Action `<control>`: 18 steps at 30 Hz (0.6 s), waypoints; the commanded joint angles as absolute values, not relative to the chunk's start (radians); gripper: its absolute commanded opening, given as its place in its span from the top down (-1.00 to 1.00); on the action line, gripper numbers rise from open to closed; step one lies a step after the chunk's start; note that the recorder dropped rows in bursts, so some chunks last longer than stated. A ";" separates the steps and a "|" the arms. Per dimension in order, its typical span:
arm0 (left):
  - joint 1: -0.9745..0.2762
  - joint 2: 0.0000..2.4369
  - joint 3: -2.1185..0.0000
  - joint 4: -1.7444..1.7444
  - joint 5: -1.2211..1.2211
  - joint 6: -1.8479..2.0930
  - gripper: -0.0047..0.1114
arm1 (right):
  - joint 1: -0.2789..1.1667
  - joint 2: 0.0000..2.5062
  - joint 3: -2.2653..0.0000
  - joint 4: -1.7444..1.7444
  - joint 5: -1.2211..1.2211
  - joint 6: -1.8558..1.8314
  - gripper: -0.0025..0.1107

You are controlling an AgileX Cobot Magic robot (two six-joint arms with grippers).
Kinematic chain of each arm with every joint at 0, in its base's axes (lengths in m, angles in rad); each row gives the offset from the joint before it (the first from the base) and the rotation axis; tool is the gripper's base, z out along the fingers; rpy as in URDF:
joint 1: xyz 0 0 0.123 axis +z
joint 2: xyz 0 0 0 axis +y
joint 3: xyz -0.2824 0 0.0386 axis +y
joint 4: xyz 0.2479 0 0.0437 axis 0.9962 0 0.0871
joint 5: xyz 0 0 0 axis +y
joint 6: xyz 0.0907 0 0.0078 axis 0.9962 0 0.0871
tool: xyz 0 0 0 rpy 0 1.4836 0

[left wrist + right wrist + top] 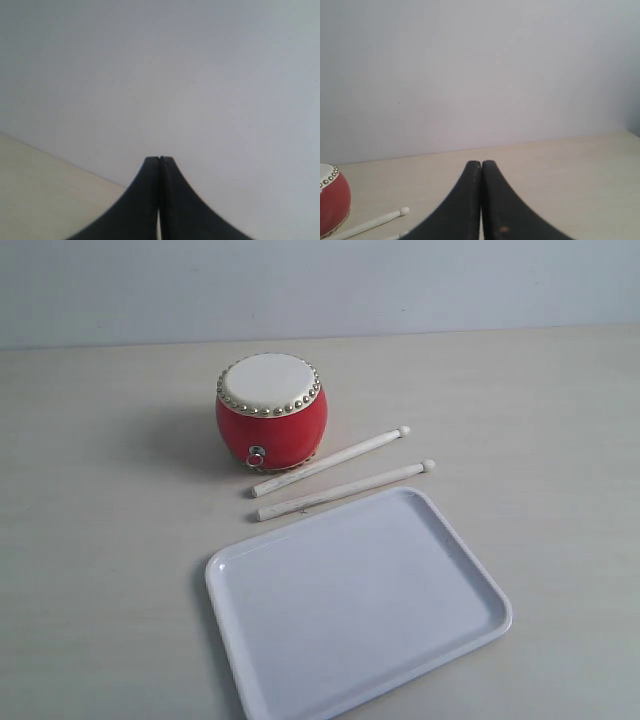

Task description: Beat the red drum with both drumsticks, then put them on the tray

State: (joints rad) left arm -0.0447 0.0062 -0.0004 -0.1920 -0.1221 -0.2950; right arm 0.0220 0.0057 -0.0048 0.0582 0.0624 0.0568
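Observation:
The red drum (271,412) stands upright on the table, cream skin up, and its edge shows in the right wrist view (332,200). Two pale wooden drumsticks lie side by side just in front of it: one (330,461) close to the drum, the other (345,490) between it and the white tray (480,585). Two bead tips show, one only partly, in the right wrist view (404,211). Neither arm appears in the exterior view. My left gripper (159,159) is shut on nothing, facing the wall. My right gripper (481,162) is shut on nothing, away from the drum.
The pale wooden table (100,500) runs back to a plain light wall (320,285). The tray sits at the near edge of the exterior view.

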 commanded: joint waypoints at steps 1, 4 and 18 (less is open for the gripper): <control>-0.042 0.000 0.000 -0.195 -0.119 -0.300 0.92 | 0.023 0.000 0.000 0.049 0.059 0.055 0.96; -0.042 0.000 0.000 -0.195 -0.119 -0.300 0.92 | 0.023 0.000 0.000 0.049 0.059 0.055 0.96; -0.042 0.000 0.000 -0.248 -0.118 -0.355 0.92 | 0.023 0.000 0.000 0.658 -0.138 0.470 0.96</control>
